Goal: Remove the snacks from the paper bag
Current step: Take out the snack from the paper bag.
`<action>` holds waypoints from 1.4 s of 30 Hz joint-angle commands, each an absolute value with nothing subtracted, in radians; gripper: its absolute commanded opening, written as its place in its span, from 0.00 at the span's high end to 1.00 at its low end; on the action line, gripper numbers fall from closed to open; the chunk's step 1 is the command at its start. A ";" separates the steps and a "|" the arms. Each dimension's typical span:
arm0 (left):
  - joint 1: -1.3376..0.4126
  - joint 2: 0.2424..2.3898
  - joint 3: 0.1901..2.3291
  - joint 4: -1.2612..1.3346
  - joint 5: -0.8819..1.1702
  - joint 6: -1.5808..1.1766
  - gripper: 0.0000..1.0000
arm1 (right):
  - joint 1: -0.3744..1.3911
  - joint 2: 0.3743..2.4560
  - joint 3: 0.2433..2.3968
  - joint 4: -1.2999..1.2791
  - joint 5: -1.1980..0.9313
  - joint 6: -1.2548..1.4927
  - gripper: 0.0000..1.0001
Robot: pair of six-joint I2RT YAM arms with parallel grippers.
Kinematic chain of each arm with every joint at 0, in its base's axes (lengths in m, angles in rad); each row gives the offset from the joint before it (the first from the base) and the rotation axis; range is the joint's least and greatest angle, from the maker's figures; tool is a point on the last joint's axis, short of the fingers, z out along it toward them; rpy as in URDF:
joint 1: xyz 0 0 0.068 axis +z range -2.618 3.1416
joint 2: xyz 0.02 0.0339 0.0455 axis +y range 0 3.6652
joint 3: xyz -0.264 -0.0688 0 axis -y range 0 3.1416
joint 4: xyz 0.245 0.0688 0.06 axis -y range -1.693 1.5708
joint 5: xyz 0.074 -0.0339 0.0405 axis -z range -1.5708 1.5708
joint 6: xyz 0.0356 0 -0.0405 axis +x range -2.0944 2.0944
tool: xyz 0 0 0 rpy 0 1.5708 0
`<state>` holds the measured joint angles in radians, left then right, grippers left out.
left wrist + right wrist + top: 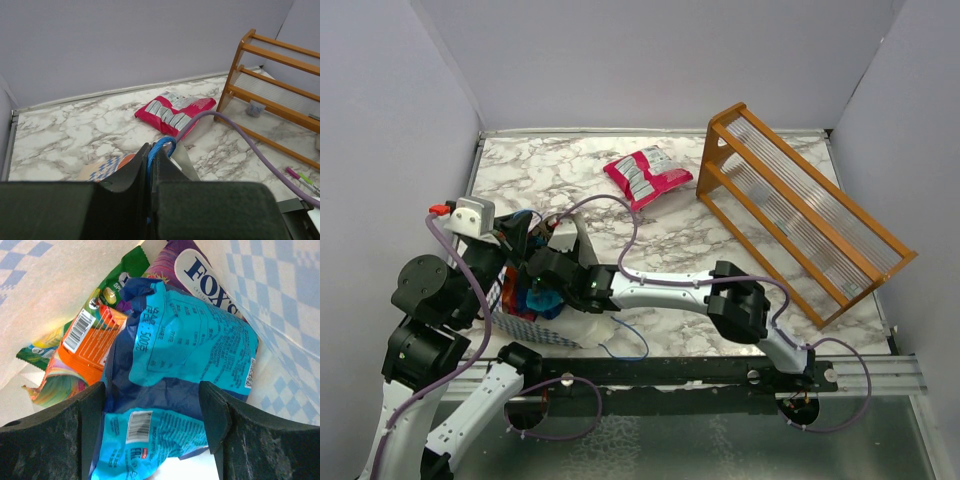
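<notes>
1. Left end effector (151, 150): my fingers are fully closed. A blue cord loop (161, 146) is pinched between them and rises just above the tips. A corner of checkered paper shows just below and left of the fingers.

2. Right end effector (151, 387): my fingers are spread wide and reach into the mouth of the paper bag (542, 332). They hold nothing. The blue packet (190, 350) lies between the two fingers, crumpled, with its printed back facing the camera. I cannot tell whether either finger touches it.

3. Bag contents, right wrist view: the orange packet (92, 340) lies to the left of the blue packet, partly under it. The green packet (127, 267) lies beyond the orange one, against the bag wall. The purple packet (210, 277), with a white oval label, lies beyond the blue packet.

4. Bag position, top view: the bag sits on the marble worktop (670, 250) at the near left, between my two arms.

5. Beyond the bag: the pink-and-white packet (645, 175) lies flat on the worktop, well apart from the bag and just left of the wooden rack (800, 215).

6. The rack occupies the far right of the worktop. Two pens (302, 177) lie on the worktop on its near side.
</notes>
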<state>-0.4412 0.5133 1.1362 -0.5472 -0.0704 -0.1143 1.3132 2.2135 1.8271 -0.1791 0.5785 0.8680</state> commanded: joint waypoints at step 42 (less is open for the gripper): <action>-0.447 0.467 1.079 -0.510 -0.235 -0.173 1.00 | 1.295 1.784 1.571 -0.006 0.264 0.709 0.99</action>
<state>-0.4412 0.4805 1.0851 -0.5251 -0.2085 -0.1638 1.2881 1.8938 1.5425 -0.1562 0.2863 0.7307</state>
